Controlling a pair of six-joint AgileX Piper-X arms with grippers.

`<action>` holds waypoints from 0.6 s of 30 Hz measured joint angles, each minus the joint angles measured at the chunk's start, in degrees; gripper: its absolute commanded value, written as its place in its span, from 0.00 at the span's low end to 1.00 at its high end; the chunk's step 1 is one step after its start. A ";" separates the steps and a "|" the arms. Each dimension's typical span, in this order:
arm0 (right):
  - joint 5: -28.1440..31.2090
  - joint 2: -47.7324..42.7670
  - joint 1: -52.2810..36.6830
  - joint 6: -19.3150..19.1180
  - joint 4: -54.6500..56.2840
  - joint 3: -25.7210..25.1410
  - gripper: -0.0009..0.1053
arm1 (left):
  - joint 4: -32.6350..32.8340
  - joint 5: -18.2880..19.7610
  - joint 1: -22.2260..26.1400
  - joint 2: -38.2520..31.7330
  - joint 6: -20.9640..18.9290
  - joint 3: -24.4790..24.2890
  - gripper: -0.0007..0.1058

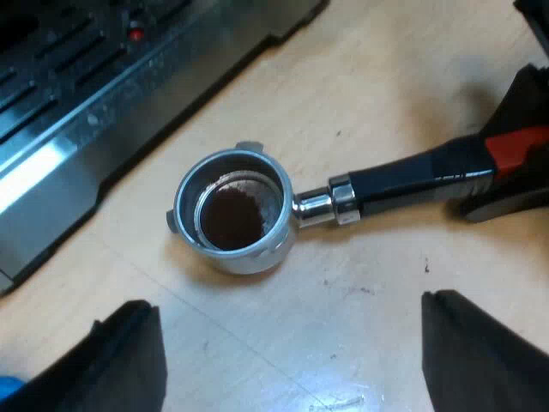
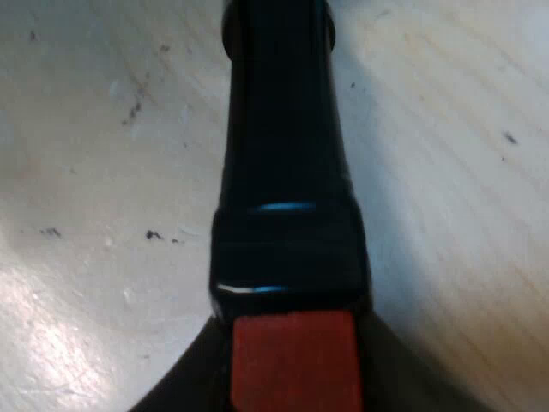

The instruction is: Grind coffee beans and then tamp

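One holder (image 1: 247, 257), likely heavy, stiff; grounds (image 1: 233, 216) loose, keep level. Right claw (image 2: 292, 373) pinches handle (image 1: 412, 178) near red end; left claw (image 1: 287, 313) spread.

The espresso machine (image 1: 86, 112) runs off the frame edge, with only its base and tray showing. The right gripper (image 1: 513, 163) covers part of the red end of the holder (image 1: 232, 210). In the right wrist view the handle (image 2: 283, 172) is cropped at both ends. A blue sliver (image 1: 5, 390) beside the left gripper (image 1: 292, 360) is cut too short to identify.
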 measured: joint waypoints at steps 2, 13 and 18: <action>0.00 0.79 0.00 0.00 -0.06 0.00 0.01 | 0.00 0.01 0.00 0.00 0.00 0.30 0.62; 0.00 1.18 0.00 2.36 -0.44 0.00 0.01 | -0.57 0.01 0.00 0.00 0.00 1.19 0.62; 0.11 1.18 0.00 2.36 0.45 0.00 0.25 | -0.89 0.01 0.00 0.00 0.00 1.34 0.62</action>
